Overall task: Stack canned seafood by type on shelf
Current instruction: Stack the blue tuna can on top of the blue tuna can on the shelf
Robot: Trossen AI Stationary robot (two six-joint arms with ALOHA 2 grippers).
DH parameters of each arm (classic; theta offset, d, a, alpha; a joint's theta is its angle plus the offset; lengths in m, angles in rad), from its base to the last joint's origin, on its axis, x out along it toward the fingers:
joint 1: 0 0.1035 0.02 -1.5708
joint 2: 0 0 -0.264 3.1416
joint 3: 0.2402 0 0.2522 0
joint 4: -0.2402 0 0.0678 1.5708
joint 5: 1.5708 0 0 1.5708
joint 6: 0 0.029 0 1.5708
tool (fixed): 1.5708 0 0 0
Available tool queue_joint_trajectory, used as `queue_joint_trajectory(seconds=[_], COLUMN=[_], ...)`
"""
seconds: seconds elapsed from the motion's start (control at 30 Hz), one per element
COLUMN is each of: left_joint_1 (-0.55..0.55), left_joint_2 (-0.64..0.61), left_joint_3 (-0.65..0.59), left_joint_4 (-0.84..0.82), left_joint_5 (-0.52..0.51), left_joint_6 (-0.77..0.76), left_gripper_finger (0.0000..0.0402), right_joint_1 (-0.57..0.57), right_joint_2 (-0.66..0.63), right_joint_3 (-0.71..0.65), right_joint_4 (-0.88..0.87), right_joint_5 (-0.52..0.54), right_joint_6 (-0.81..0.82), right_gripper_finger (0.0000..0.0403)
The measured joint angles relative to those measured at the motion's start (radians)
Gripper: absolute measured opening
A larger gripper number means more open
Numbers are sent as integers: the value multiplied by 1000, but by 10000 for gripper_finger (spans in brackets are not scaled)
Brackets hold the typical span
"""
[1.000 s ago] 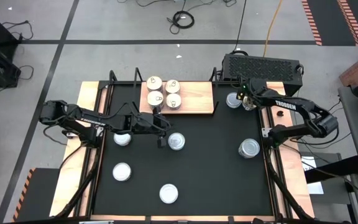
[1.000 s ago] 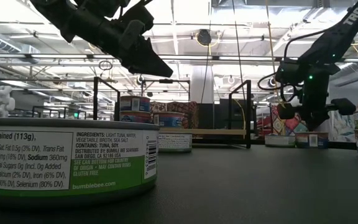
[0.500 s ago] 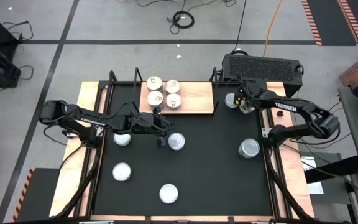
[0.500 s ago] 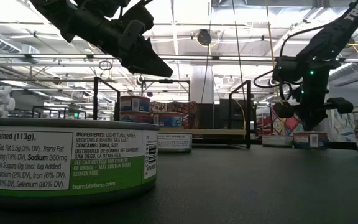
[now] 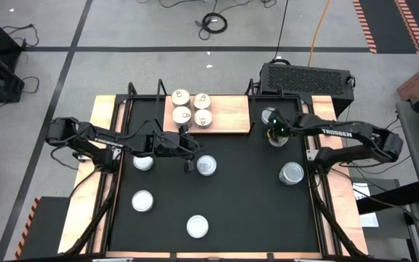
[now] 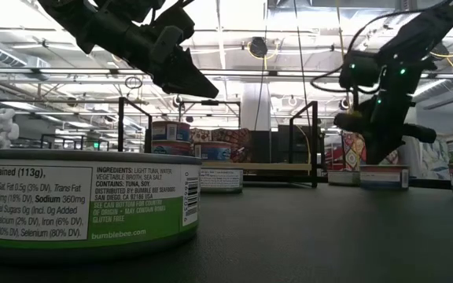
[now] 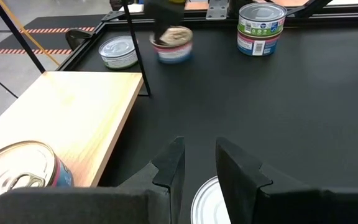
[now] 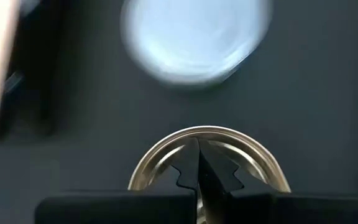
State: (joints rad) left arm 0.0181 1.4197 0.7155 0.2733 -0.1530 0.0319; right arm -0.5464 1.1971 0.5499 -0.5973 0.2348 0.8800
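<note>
The shelf (image 5: pixel 228 113) is a light wooden board at the table's far edge; four white-topped tins (image 5: pixel 192 108) stand on its left part. My right gripper (image 5: pixel 276 133) is shut over a silvery tin (image 8: pixel 210 155) just right of the shelf, near another tin (image 5: pixel 270 115). My left gripper (image 7: pixel 196 163) hangs narrowly open and holds nothing, above and beside a silvery-topped tin (image 5: pixel 206 165) near the table's middle. My right gripper sets its shut fingertips (image 8: pixel 197 146) on the tin's top, just inside its far rim (image 8: pixel 197 129), slanting steeply down from above. The fingers hide the exact spot of contact. In the low view the tin (image 6: pixel 384 177) appears to sit flat on the table.
Loose tins lie at the left (image 5: pixel 143 161), near left (image 5: pixel 142 201) and near middle (image 5: pixel 197 225). Two stacked tins (image 7: pixel 261 28) stand at the right. Black rods (image 6: pixel 314 141) rise at the shelf's ends. A black box (image 5: pixel 308 78) sits beyond the far edge.
My right gripper, still shut, has swung toward the table's left and a little toward its near edge, turning as it went. The tin under it has come along, staying flat and low. The tin beside the shelf's right end has shifted slightly left, toward the shelf.
</note>
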Motion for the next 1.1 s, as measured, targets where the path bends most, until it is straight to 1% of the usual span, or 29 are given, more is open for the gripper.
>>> queue_joint_trajectory(seconds=[0.17, 0.23, 0.27, 0.37, 0.5, 0.63, 0.7, 0.77, 0.87, 1.1], left_joint_1=[0, 0, 0, -1, -1, -1, -1, -1, -1, -1], left_joint_2=[0, 0, 0, 0, 0, 0, 0, 0, 0, 0], left_joint_3=[0, 0, 0, 0, 0, 0, 0, 0, 0, 0], left_joint_4=[-1, 0, 0, -1, -3, -4, -4, -5, -4, -6], left_joint_5=[0, 0, 0, 0, 0, 9, 19, 22, 23, 23], left_joint_6=[-1, -1, -1, -1, -20, -23, -25, -26, -26, -26], left_gripper_finger=[93, 93, 93, 93, 93, 93, 93, 93, 93, 93], right_joint_1=[171, 230, 255, 298, 308, 293, 280, 267, 258, 294], right_joint_2=[-33, -48, -60, -103, -183, -231, -233, -228, -204, -110], right_joint_3=[-2, -3, -4, -9, -5, -5, -5, -5, -5, -5], right_joint_4=[-18, -21, -23, -37, -32, -118, -187, -245, -282, -241], right_joint_5=[-63, -71, -66, -7, 118, 219, 249, 262, 263, 234], right_joint_6=[62, 81, 85, 96, 98, 109, 131, 156, 166, 166], right_gripper_finger=[0, 0, 0, 0, 0, 0, 0, 0, 0, 0])
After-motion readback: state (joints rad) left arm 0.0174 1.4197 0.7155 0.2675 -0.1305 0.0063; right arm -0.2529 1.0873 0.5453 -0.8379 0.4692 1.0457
